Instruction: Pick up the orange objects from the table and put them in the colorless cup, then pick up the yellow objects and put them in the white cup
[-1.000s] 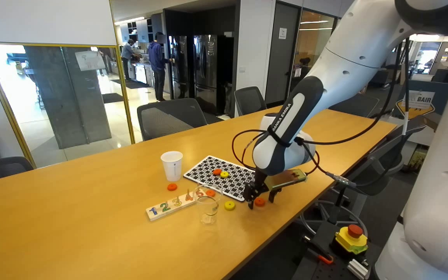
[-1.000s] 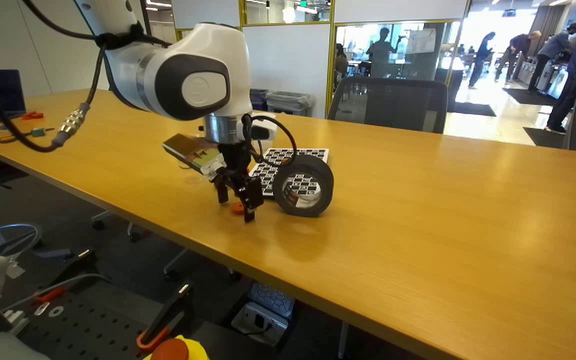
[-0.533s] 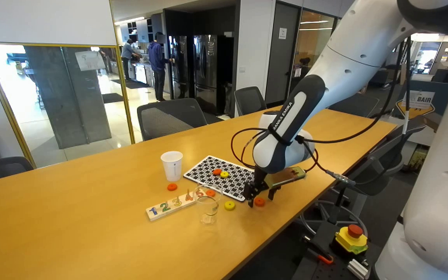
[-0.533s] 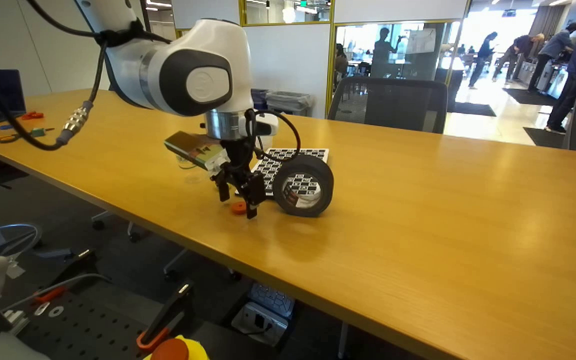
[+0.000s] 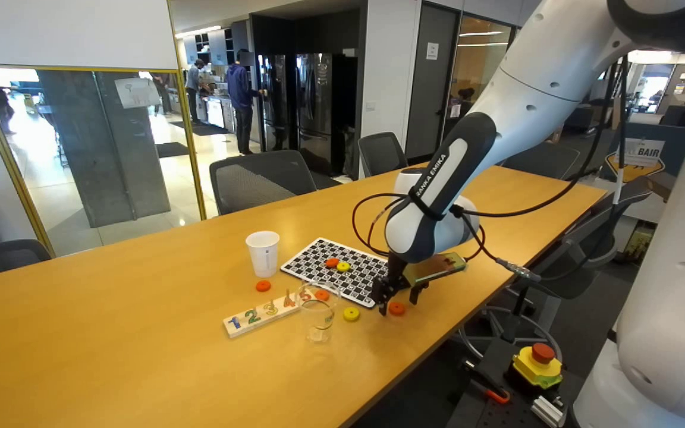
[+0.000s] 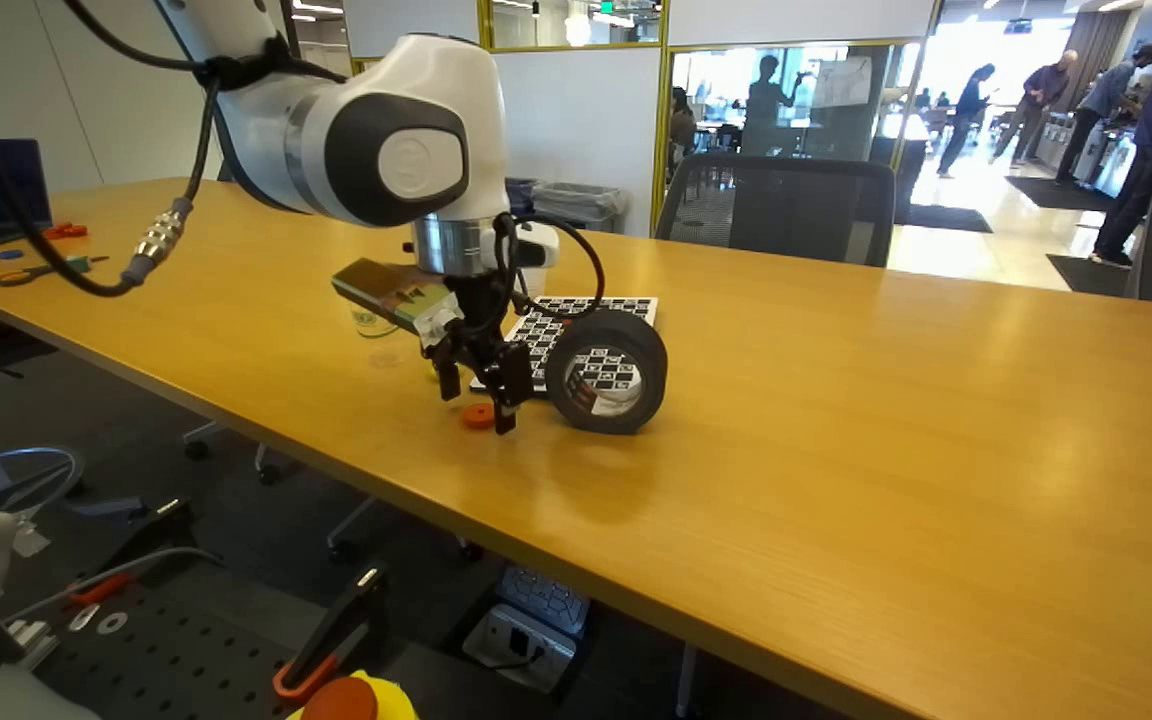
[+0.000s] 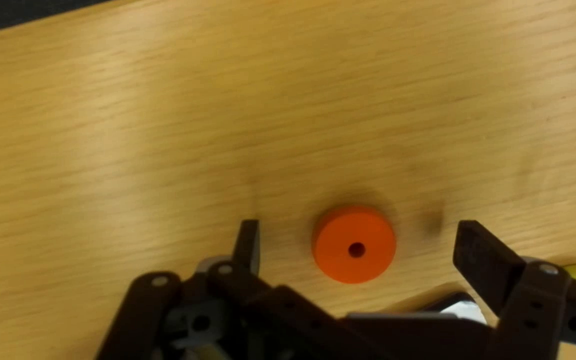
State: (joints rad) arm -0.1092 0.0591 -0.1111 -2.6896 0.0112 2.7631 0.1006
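My black two-finger gripper (image 6: 477, 410) is hovering just over the honey-coloured wooden table (image 5: 140, 333), jaws spread wide and released. On the wrist view there's a round orange disc with a little centre hole (image 7: 354, 234) lying flat below the gap, bare wood showing between it and each finger. A round yellow disc (image 5: 351, 314) is on the table between that one and the small see-through plastic cup (image 5: 319, 327), which is upright. A second orange disc (image 5: 263, 286) sits just beside the upright opaque white tapered cup (image 5: 263, 255). A third orange disc (image 5: 322, 295) is by the end of the wooden strip with coloured numbers (image 5: 253, 320), can't tell if they touch. A fourth orange disc (image 5: 332, 262) and another yellow disc (image 5: 343, 267) lie side by side on the flat black-and-white checkered board (image 5: 307, 260). In an exterior view, a fat black tape roll (image 6: 648, 365) stands on edge in front of that board.
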